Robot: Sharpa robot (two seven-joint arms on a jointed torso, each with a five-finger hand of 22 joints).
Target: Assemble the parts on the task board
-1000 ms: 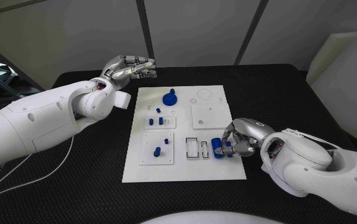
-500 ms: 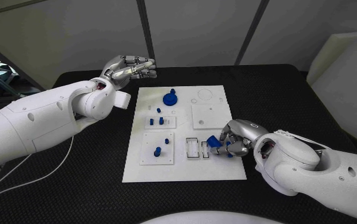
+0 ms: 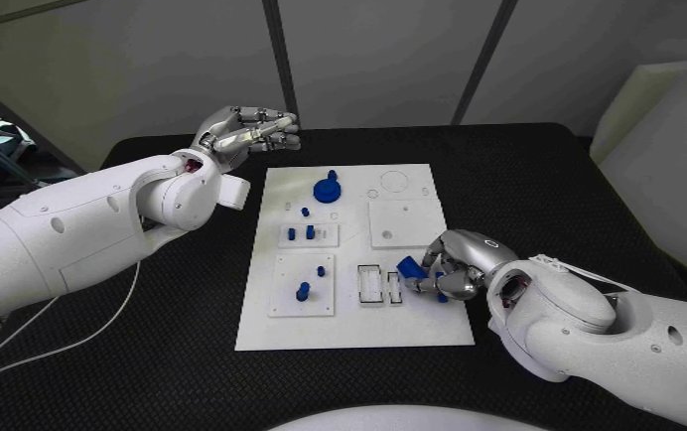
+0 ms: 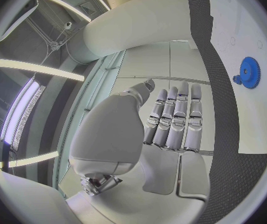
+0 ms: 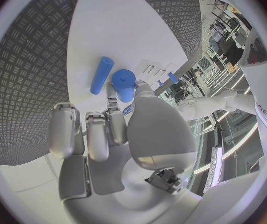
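Fingers of our right hand [image 3: 456, 270] pinch a small blue plastic cylinder [image 5: 124, 84] just above the white task board [image 3: 430, 324], likely to seat it; another blue rod [image 5: 101, 75] lies beside. Our left hand [image 3: 251, 131], fingers straight together, empty, waits beyond the board's far corner.

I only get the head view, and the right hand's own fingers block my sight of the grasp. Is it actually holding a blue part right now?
Observer: Yes. The right wrist view shows the right hand pinching a short, thick blue cylinder between its thumb and a finger.
Operator: Is anything else blue hidden near those fingertips?
Observer: A slim blue rod lies flat on the white task board beside the cylinder, and no finger holds it.
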